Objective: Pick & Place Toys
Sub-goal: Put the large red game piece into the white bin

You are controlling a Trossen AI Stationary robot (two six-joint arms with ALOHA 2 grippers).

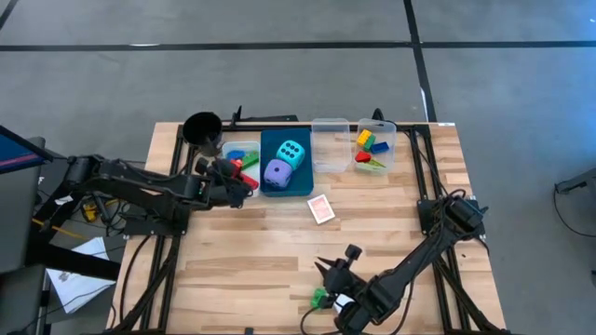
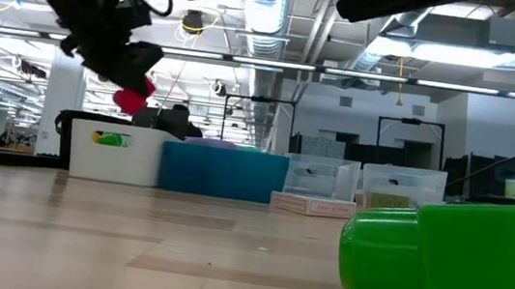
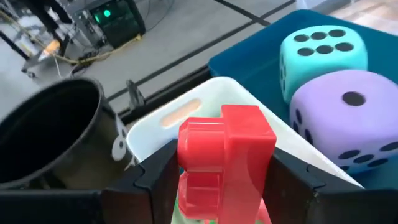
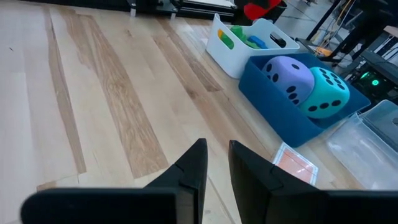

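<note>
Bricks are the job here: the left gripper (image 3: 221, 186) holds a red brick (image 3: 225, 158) between its fingers, above the white bin (image 1: 236, 154) beside the blue bin (image 4: 283, 106) holding two dice. The right gripper (image 4: 216, 158) hovers near the table's front edge, fingers narrow, empty, beside a green brick (image 1: 320, 298).

- Table (image 1: 242, 251), centre and near-left: bare wood, open passage.
- Far edge: black cup (image 1: 202, 128), white bin (image 1: 229, 149), blue bin (image 1: 270, 182), two clear bins (image 1: 330, 140) side by side.
- Card (image 1: 321, 208) lies before the blue bin.
</note>
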